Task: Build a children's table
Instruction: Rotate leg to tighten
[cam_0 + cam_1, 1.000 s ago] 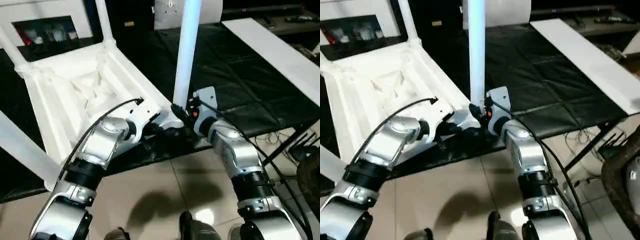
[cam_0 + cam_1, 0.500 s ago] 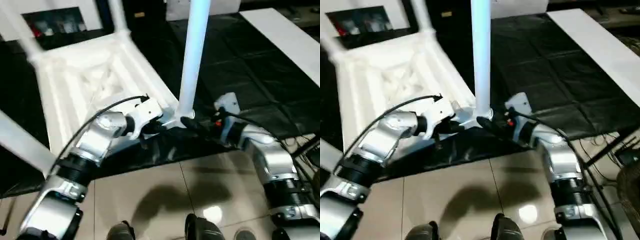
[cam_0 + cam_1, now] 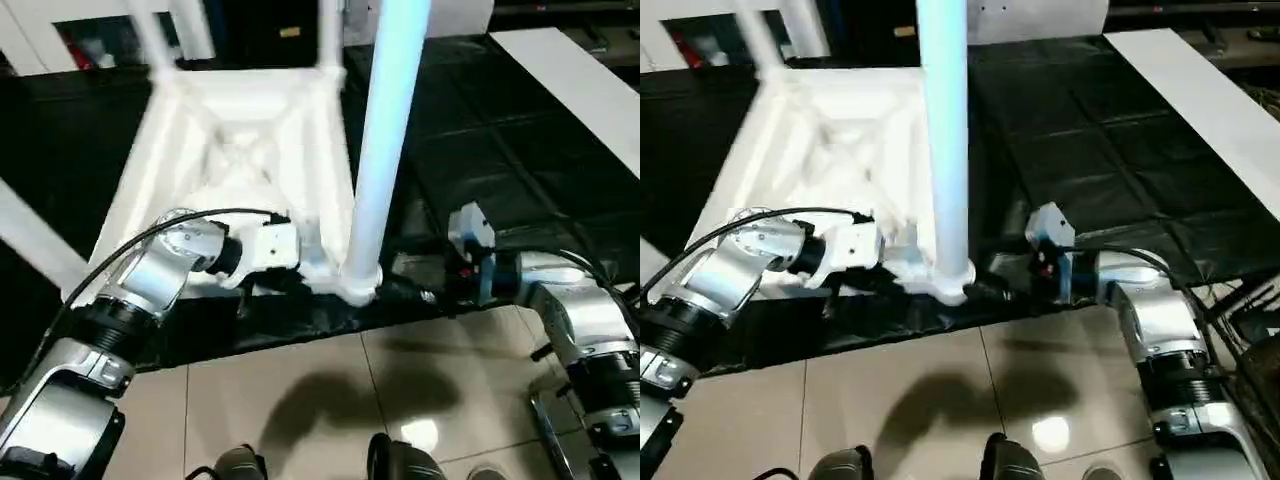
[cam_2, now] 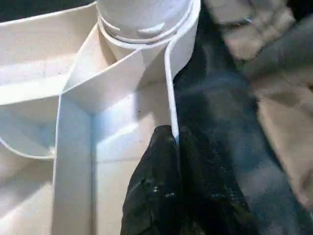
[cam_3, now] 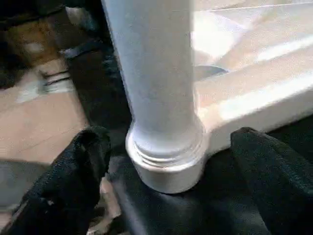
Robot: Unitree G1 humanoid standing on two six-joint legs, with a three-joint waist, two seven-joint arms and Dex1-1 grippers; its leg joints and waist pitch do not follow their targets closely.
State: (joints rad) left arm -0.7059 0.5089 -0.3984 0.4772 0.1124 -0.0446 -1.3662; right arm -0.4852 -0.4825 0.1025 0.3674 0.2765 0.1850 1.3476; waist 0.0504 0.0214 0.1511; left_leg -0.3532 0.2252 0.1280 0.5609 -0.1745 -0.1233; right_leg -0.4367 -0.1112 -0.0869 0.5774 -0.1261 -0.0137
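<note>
Lying upside down on the black mat (image 3: 470, 150), the white tabletop (image 3: 240, 160) shows its ribbed underside. One tube leg (image 3: 385, 140) stands upright in the near corner socket (image 3: 355, 285). The left gripper (image 4: 178, 147) is clamped on the tabletop's edge beside that socket. The right gripper (image 5: 166, 161) has its fingers (image 5: 73, 181) spread either side of the leg's base, apart from it.

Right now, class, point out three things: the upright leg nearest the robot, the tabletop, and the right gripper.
upright leg (image 3: 378, 160), left eye view, middle of the tube.
tabletop (image 3: 250, 140), left eye view, ribbed underside.
right gripper (image 5: 166, 161), right wrist view, midway between its open fingertips.
</note>
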